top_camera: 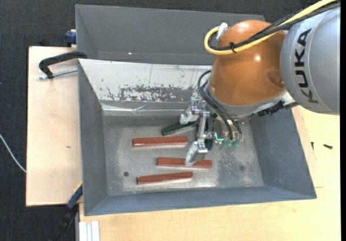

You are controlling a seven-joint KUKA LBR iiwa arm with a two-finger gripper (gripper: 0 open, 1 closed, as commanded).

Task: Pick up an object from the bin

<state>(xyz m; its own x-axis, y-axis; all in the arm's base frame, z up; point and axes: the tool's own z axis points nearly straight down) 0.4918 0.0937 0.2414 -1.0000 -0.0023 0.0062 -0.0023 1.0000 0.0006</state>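
In the bin point(89, 126), the lower bar point(164, 179), upper bar point(159, 141) and middle bar point(178, 162), all red-brown, lie flat, with a dark green piece point(174, 127) beside them. The tool point(195, 137) hangs by the upper and middle bars' right ends; I cannot tell how far open it is. It should probably straddle one bar squarely, clear of its neighbours.

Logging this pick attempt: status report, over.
Hand low over right end of middle brown stick. Stick flat on bin floor. Just behind hand, dark green piece; upper brown stick and lower brown stick lie apart.

In the bin point(162, 34), mid-frame, upper stick point(160, 141), middle stick point(178, 162), lower stick point(164, 179); pincer point(195, 151) at the middle stick's right end.
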